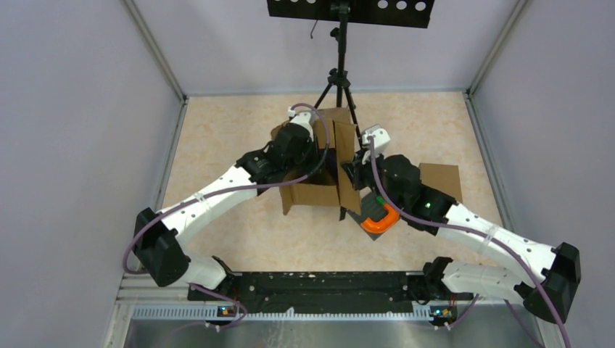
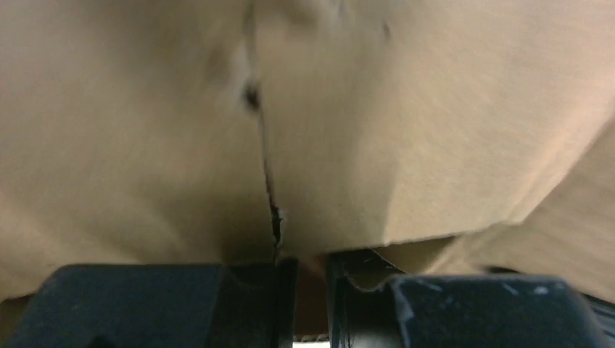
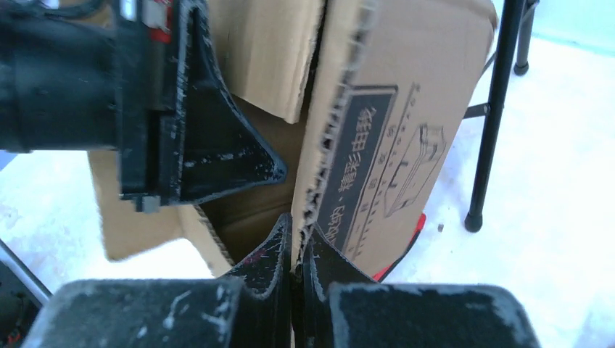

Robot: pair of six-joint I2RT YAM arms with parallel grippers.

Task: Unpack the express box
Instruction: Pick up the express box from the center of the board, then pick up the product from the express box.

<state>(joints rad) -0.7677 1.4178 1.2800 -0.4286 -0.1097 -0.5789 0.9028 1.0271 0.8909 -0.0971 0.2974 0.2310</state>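
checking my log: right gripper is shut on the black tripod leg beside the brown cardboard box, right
No: the right gripper is shut on the printed flap of the brown cardboard box, not the black tripod leg; the right wrist view shows it.

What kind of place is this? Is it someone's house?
Probably not a house. It looks like a robot testing booth. Plain grey walls close it in, two robot arms are bolted to a rail at the near edge, and a tripod stands behind the cardboard box.
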